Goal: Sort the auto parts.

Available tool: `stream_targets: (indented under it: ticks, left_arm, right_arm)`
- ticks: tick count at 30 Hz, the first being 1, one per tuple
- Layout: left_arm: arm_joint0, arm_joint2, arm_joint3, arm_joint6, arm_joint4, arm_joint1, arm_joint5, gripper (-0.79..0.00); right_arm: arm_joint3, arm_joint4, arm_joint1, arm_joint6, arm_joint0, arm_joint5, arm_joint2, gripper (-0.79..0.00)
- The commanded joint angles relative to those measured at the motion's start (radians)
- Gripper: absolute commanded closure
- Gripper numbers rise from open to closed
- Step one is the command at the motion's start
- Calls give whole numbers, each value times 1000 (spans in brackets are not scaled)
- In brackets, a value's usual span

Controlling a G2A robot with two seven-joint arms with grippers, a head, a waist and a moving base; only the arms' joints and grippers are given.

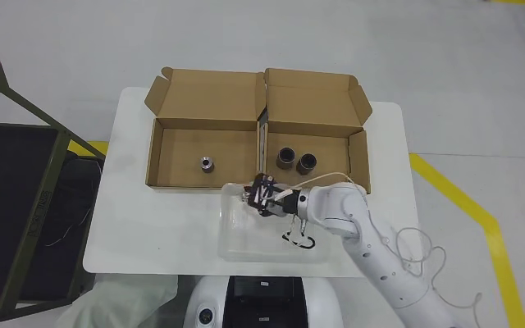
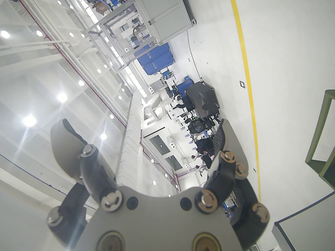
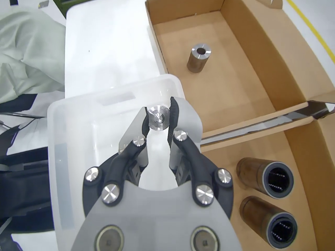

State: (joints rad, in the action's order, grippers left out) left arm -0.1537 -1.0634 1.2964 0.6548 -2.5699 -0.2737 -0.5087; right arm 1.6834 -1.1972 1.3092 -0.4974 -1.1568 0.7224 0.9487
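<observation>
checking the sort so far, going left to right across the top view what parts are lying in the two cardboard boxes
short steel sleeve in the left cardboard box → dark cylindrical bearing → second dark cylindrical bearing, both in the right cardboard box

Left box (image 1: 174,148): floor mostly open, one bushing (image 1: 205,163) near the middle. Right box (image 1: 332,148): two bearings (image 1: 296,160) side by side by the shared wall, rest open. Right gripper (image 3: 158,110), clamped on silver part (image 3: 158,118), at far end of clear bin (image 1: 228,242), box front walls just beyond.
</observation>
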Motion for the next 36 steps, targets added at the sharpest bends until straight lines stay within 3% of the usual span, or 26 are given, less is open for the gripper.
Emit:
stream_targets:
  ticks: [1, 16, 26, 36]
  left_arm:
    - [0, 0, 0, 0, 0, 0, 0, -785]
    - [0, 0, 0, 0, 0, 0, 0, -785]
    - [0, 0, 0, 0, 0, 0, 0, -785]
    - [0, 0, 0, 0, 0, 0, 0, -785]
  right_arm:
    - [-13, 15, -1, 37, 7, 5, 8, 0]
    - [-129, -8, 6, 313, 86, -6, 16, 0]
    - [-258, 1, 29, 341, 169, -60, -41, 0]
    - [-264, 3, 31, 343, 175, -61, -45, 0]
